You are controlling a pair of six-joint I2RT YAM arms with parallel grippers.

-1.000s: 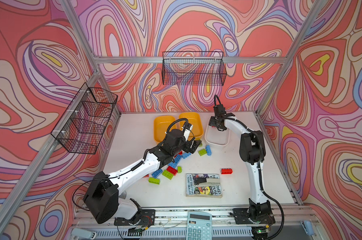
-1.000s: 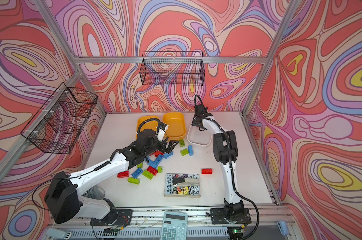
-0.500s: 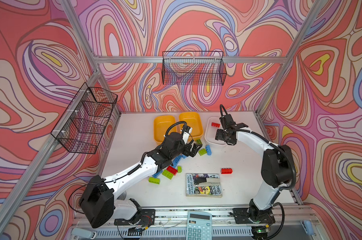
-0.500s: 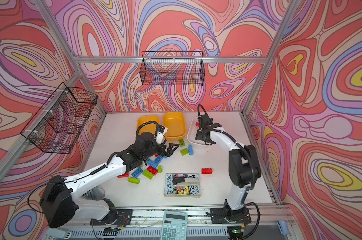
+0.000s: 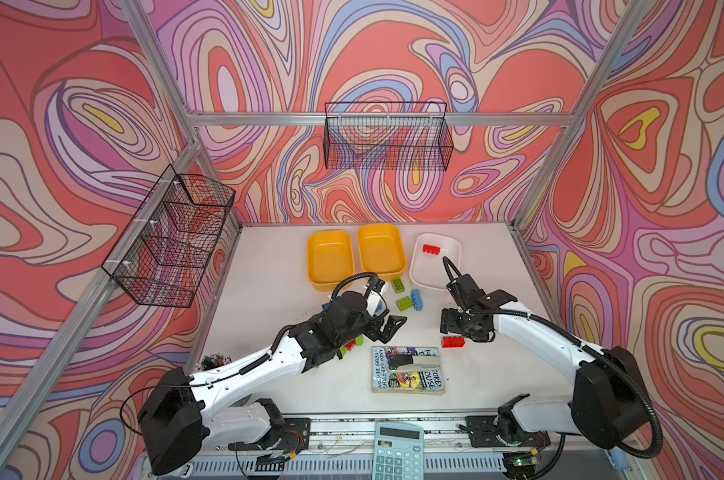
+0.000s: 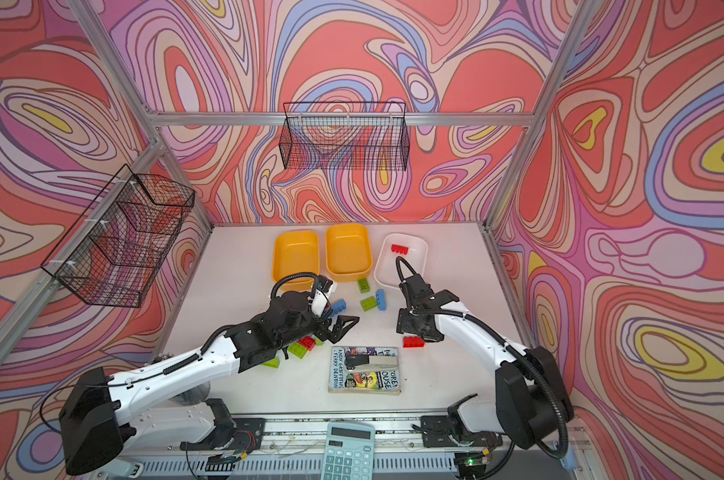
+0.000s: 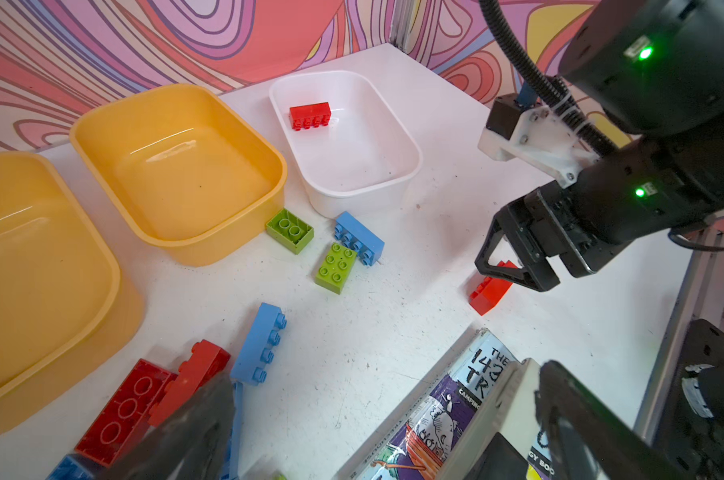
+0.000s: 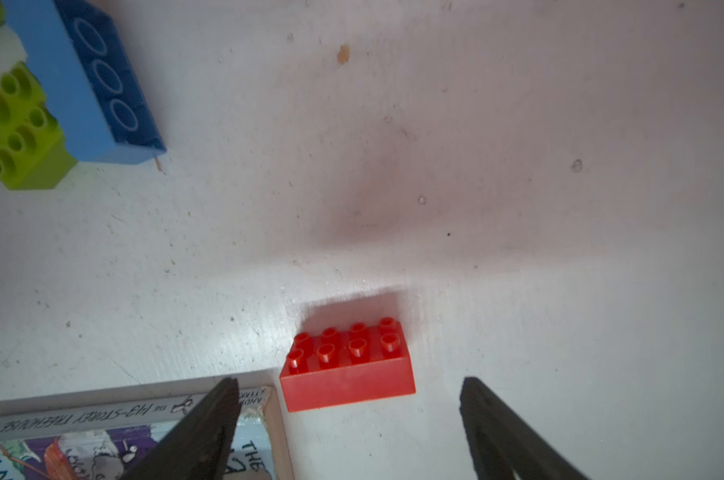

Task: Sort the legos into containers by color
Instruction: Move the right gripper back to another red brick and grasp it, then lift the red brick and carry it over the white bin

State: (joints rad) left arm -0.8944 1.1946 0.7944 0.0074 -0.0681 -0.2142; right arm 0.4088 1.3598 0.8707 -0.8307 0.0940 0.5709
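Grip is best taken across the long smooth sides of the hard, light red studded plastic brick [image 5: 453, 341], which is seen on the white table [image 5: 268, 291] beside the paperback book [image 5: 406, 370], just by the wide-open, empty right gripper [image 8: 349, 383].

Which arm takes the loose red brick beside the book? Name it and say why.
Right. Its open fingers are lined up on that red brick, and the white tub, with one red brick inside, is on its side. The left fingers, also open, sit by the brick pile, farther off.
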